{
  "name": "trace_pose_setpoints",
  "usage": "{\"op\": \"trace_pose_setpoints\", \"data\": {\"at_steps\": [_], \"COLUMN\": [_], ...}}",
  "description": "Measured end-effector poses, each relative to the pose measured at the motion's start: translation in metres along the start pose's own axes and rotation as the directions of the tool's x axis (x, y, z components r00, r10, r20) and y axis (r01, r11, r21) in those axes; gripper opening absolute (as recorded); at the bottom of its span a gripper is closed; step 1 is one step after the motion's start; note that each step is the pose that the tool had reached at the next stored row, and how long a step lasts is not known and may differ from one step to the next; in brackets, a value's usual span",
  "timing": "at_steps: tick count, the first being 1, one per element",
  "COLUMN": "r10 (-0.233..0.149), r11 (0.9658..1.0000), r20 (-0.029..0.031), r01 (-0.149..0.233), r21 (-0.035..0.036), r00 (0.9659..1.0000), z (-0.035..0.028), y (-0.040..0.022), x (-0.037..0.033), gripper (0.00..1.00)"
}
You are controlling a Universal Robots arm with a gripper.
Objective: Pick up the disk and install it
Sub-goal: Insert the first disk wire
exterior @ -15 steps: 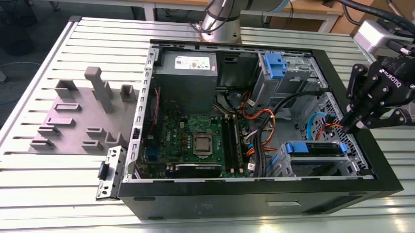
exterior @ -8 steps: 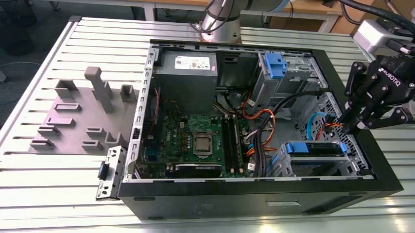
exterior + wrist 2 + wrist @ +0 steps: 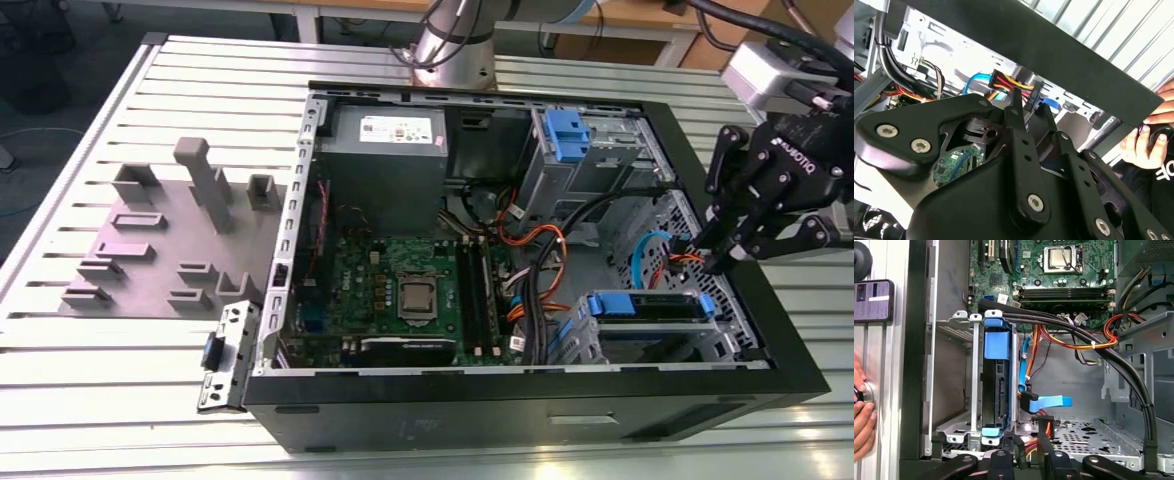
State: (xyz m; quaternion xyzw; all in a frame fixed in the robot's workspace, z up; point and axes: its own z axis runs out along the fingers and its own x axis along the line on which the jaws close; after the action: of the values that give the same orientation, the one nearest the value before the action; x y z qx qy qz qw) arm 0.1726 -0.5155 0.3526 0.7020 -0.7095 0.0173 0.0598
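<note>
The disk (image 3: pixel 650 305) sits inside the open computer case (image 3: pixel 534 405), in the drive cage at the exterior view's lower right, its blue bracket facing up. In the first wrist view the disk (image 3: pixel 996 390) stands on edge in the metal cage. My gripper (image 3: pixel 721 262) hangs over the case wall just to the exterior view's right of the disk. In both wrist views its fingers are close together around a black power connector (image 3: pixel 1029 95) with red, yellow and orange wires. The gripper (image 3: pixel 1030 442) is beside the disk's cable end. A blue data cable (image 3: pixel 1046 401) lies next to the disk.
The case holds a grey power-supply box (image 3: pixel 384 140), a green motherboard (image 3: pixel 400 290), cable bundles and another blue-bracketed bay (image 3: pixel 565 135). A grey fixture plate (image 3: pixel 174 240) with blocks lies at the exterior view's left. A person's hand (image 3: pixel 861 410) rests outside the case wall.
</note>
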Motion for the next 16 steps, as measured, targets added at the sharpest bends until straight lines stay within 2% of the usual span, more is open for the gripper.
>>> {"op": "trace_pose_setpoints", "data": {"at_steps": [5, 6, 7, 8, 10, 14, 16], "r10": [0.000, 0.000, 0.001, 0.001, 0.001, 0.001, 0.002], "r11": [1.0000, 1.0000, 1.0000, 1.0000, 1.0000, 1.0000, 1.0000], "r20": [-0.0034, -0.0053, -0.0084, -0.0121, -0.0177, -0.0237, -0.0270], "r01": [0.000, 0.000, -0.001, -0.001, -0.001, -0.001, -0.002], "r21": [0.0000, 0.0000, 0.0001, 0.0001, 0.0006, 0.0005, 0.0009], "r00": [1.0000, 1.0000, 1.0000, 0.9999, 0.9998, 0.9997, 0.9996], "z": [0.0018, 0.0023, 0.0027, 0.0029, 0.0033, 0.0033, 0.0022], "y": [-0.0009, -0.0010, -0.0011, -0.0012, -0.0013, -0.0011, 0.0014], "x": [-0.0005, -0.0003, -0.0001, 0.0001, 0.0002, 0.0002, 0.0003], "gripper": [0.31, 0.25, 0.25, 0.18, 0.17, 0.17, 0.17]}}
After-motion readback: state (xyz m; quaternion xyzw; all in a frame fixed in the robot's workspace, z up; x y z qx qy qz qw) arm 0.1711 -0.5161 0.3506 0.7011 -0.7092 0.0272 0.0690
